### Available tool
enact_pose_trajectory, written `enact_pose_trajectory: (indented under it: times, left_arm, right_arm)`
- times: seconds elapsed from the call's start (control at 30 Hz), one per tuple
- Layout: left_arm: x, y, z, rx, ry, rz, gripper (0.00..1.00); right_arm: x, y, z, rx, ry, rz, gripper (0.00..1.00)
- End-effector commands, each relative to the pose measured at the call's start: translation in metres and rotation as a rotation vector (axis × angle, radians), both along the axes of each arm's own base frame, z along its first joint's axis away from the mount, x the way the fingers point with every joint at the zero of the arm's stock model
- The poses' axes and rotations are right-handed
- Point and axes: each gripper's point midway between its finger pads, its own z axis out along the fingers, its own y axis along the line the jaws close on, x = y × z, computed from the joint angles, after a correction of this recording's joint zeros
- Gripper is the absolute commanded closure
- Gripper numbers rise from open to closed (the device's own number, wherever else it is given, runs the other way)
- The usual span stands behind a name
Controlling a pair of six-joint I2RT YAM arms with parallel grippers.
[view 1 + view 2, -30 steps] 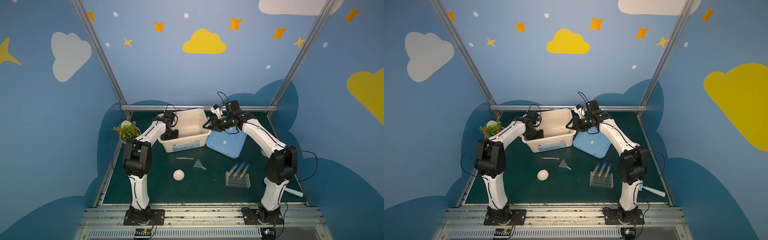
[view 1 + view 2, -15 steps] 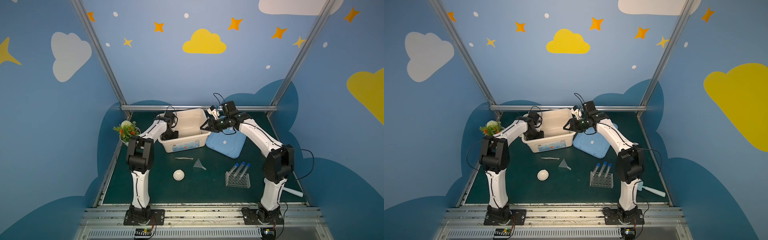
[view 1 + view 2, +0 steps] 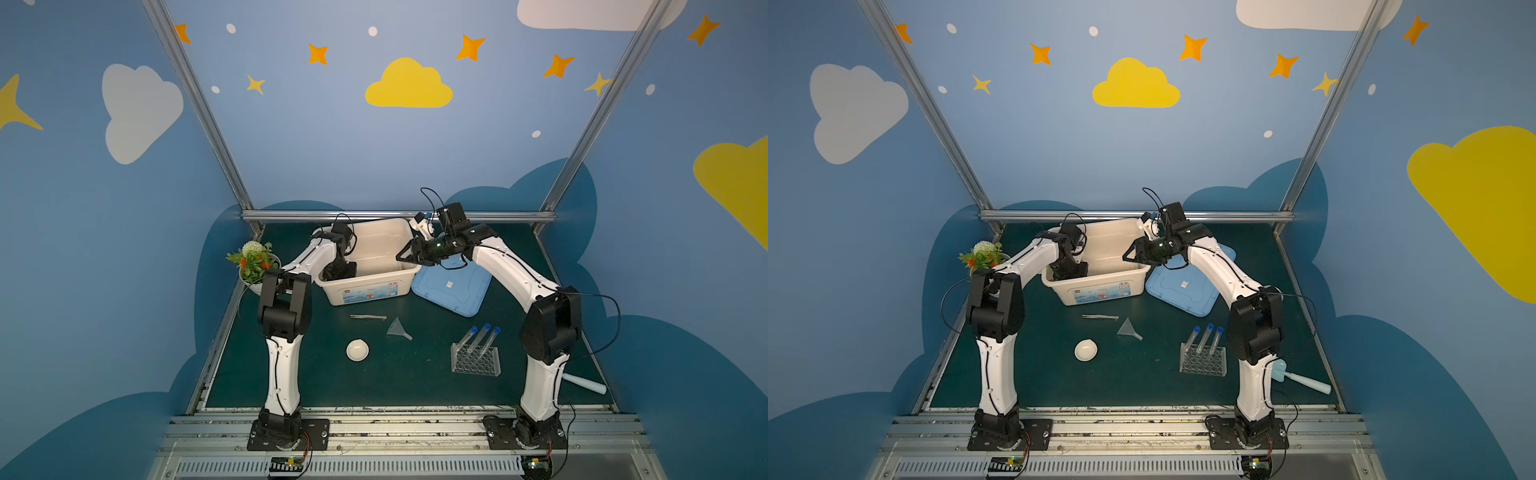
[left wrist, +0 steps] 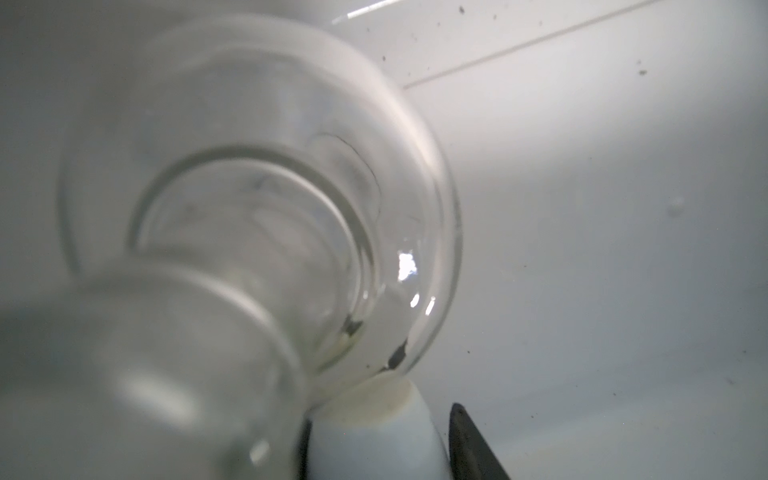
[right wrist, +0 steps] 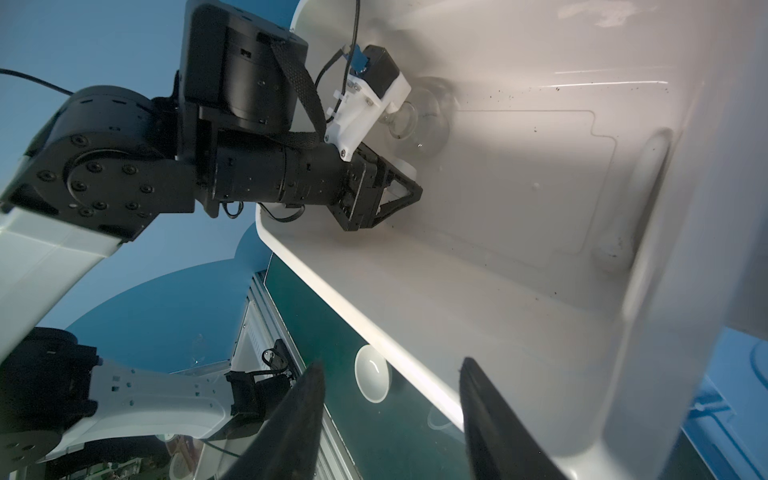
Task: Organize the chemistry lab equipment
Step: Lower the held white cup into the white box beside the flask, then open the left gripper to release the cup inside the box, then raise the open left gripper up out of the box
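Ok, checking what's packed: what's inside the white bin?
A round glass flask and a white cup held by the left gripper; the bin floor under that arm is hidden.

Our top pair high up front over the whole surface (image 3: pixel 395 386); both wrist cams close on the bin (image 5: pixel 540 332).

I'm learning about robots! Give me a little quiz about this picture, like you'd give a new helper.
1. True or false: the clear funnel lies inside the white bin.
2. How many blue-capped test tubes stand in the rack?
3. The right claw is: A) open and empty, B) shut tight, C) out of sight in every picture.
Key: 1 false; 2 three; 3 A.
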Motion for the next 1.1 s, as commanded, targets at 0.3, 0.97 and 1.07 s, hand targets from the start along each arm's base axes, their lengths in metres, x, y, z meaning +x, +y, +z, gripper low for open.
enact_pose_trajectory:
  times: [0.3,0.97,1.07]
  left_arm:
    - [0.013,0.018,-0.002,0.091,-0.025,0.023,0.65]
    - [0.021,-0.004,0.052,-0.016,-0.142,0.0,0.16]
    - [0.022,-0.009,0.075,-0.04,-0.186,0.0,0.04]
  right_arm:
    - [0.001,0.0,0.002,-0.014,-0.013,0.001,0.47]
    - [0.002,-0.004,0.0,-0.019,0.006,-0.01,0.46]
    - [0.001,-0.005,0.001,-0.017,0.005,-0.011,0.46]
